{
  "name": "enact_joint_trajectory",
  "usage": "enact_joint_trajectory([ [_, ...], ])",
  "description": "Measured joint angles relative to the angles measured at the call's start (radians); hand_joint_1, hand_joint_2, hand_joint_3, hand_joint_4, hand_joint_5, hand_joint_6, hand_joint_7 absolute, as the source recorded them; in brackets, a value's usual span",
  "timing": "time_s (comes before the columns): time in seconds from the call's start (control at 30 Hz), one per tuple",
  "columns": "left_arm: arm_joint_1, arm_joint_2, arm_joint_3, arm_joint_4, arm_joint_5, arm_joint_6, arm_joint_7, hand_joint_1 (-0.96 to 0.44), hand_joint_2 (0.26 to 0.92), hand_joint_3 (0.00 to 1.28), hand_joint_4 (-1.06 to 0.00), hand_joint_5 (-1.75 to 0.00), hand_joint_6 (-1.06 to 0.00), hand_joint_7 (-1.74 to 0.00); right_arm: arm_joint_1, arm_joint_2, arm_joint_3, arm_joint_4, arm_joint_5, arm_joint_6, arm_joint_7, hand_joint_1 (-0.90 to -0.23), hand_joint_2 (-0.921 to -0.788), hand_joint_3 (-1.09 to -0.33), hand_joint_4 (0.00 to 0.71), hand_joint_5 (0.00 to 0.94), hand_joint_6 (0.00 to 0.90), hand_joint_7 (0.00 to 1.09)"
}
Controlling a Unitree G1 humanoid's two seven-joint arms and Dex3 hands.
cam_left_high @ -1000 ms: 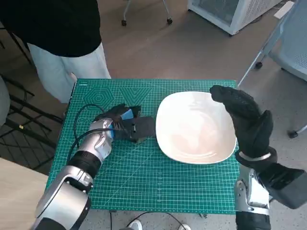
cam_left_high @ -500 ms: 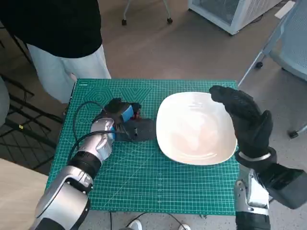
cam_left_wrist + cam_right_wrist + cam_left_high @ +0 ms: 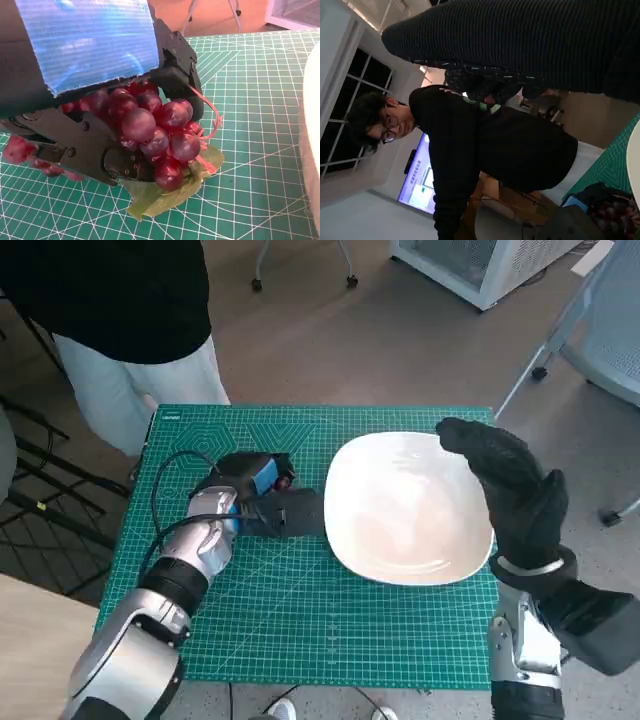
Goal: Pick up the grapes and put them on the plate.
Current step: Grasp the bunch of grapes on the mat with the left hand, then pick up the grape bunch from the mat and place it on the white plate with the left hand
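**Colleague:** What is the left hand doing?

**Me:** I am seeing the left hand (image 3: 262,494) lying low over the green mat (image 3: 300,610), fingers (image 3: 80,145) clasping one bunch of red grapes (image 3: 157,132). The bunch's green leaf (image 3: 160,192) is touching the mat, so I cannot tell whether the grapes are lifted. They are sitting just left of the plate, not on it.

**Colleague:** And the other side?

**Me:** The right hand (image 3: 510,485) is hovering raised above the right rim of the single white plate (image 3: 400,510), fingers spread, gripping nothing. One person (image 3: 130,310) is standing beyond the surface's far left corner.
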Motion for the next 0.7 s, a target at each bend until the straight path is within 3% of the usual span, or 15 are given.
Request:
enact_joint_trajectory([
  [0.1, 0.003, 0.003, 0.0, -0.005, 0.0, -0.002, -0.003, 0.01, 0.921, 0.2, -0.5, -1.53, -0.56, -1.07, 0.0, 0.001, 0.001, 0.0, 0.0, 0.0, 0.0, -0.498, -0.921, -0.604, 0.281, 0.001, -0.001, 0.53],
  [0.33, 0.004, 0.007, 0.001, -0.006, -0.003, -0.005, -0.011, 0.0, 0.921, 0.2, -0.5, -1.37, -0.51, -1.29, 0.0, 0.004, 0.001, 0.0, 0.0, 0.0, 0.0, -0.506, -0.921, -0.602, 0.281, 0.001, -0.001, 0.53],
  [0.7, 0.004, 0.01, 0.001, -0.005, -0.004, -0.011, -0.013, 0.0, 0.921, 0.2, -0.5, -1.35, -0.5, -1.32, 0.0, 0.007, 0.001, 0.001, 0.0, 0.0, -0.001, -0.504, -0.921, -0.603, 0.281, 0.0, -0.001, 0.53],
])
